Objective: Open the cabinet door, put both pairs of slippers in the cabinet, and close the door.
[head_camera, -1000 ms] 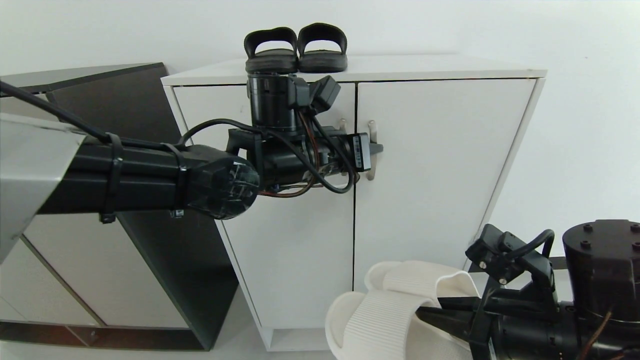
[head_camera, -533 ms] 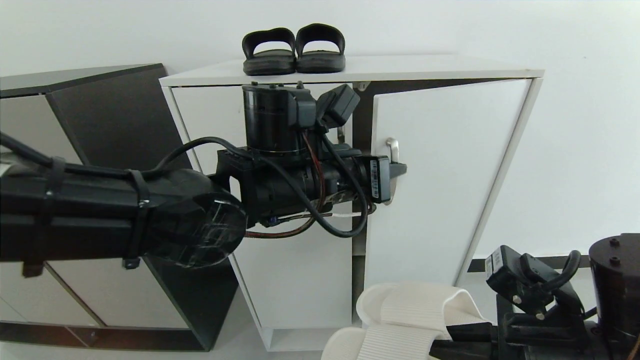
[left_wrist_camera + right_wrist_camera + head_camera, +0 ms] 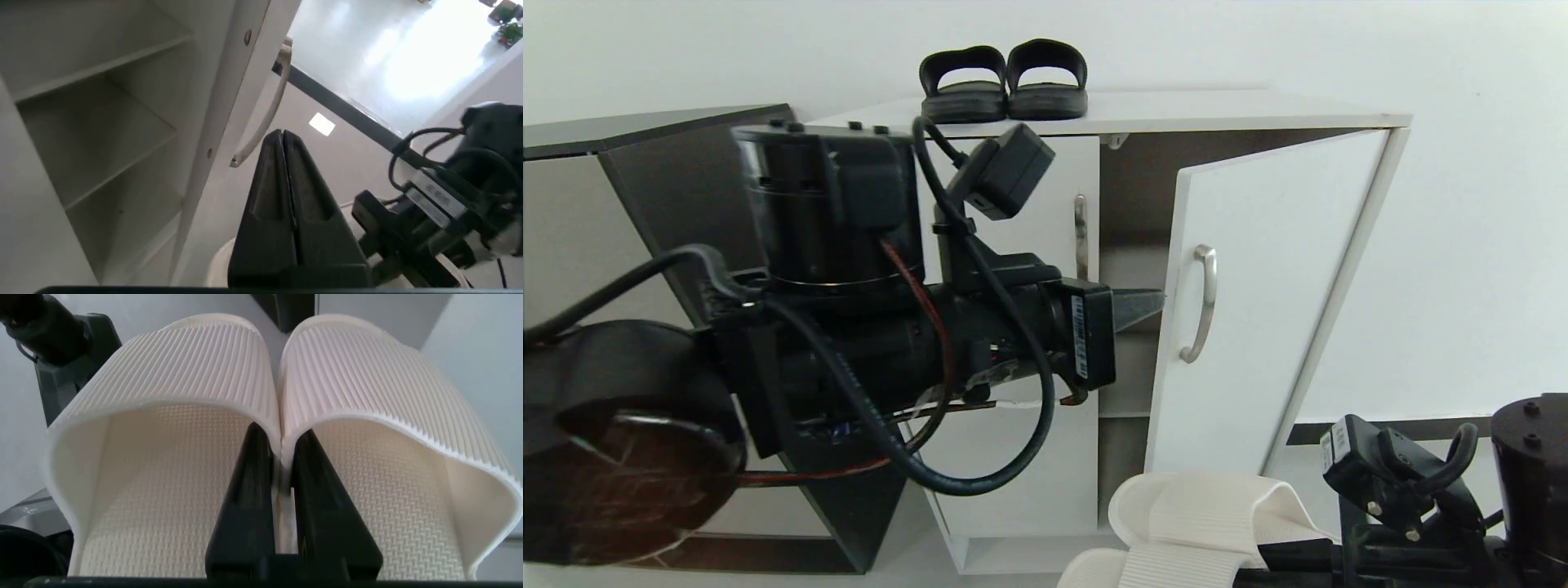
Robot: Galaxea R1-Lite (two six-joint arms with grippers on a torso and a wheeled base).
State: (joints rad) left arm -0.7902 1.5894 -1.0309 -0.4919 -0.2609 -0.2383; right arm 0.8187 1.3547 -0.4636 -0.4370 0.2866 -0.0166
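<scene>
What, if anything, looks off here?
Nothing damaged or spilled. The black slippers sit on top of the cabinet, not inside; its right door stands part open. The right gripper pinches the white slippers by their inner edges.

Plain white wall (image 3: 1462,245) bhd, 1 dark unit (image 3: 662,175) on L.

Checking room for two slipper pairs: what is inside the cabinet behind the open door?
Bare shelves show inside the cabinet, with nothing on their visible parts. The half behind the shut door is hidden.
</scene>
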